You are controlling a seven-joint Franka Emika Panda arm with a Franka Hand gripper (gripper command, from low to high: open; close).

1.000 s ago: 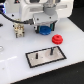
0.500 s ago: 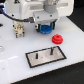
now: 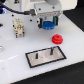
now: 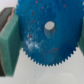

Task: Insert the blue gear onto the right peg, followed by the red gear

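Wrist view — blue gear (image 4: 42, 35), unlettered

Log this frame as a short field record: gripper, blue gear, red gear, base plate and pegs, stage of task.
gripper: gripper shut on the blue gear, held above the table
blue gear: blue gear clamped between the pads, teeth and centre hole clear in the wrist view
red gear: red gear lying on the white table, untouched
base plate: base plate nearer the camera than the red gear
right peg: right peg upright, bare
stage: blue gear lifted, not yet on peg
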